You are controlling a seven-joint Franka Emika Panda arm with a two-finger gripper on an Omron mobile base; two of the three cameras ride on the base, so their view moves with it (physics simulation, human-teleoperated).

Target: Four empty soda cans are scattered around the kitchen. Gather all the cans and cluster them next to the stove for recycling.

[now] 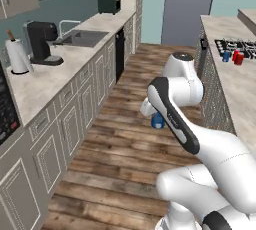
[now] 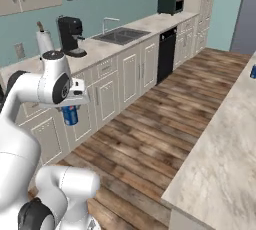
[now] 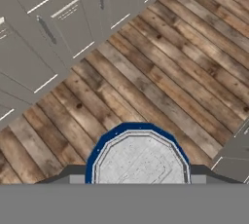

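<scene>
Blue soda can [image 1: 158, 120] is clamped in the gripper [image 1: 156, 116], jaws closed on its sides, carried above the wooden floor [image 2: 165, 124]. Its long axis is vertical, silvery top [image 3: 138, 159] up. At two o'clock, a blue can [image 1: 226, 56] and red cans [image 1: 238, 57] stand upright on the tabletop [image 1: 235, 89] beside the stove [image 1: 239, 47].

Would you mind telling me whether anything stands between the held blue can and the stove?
Nothing visible does: the gripper holds the blue can over open wooden floor, and the stove lies on the island counter ahead.
</scene>
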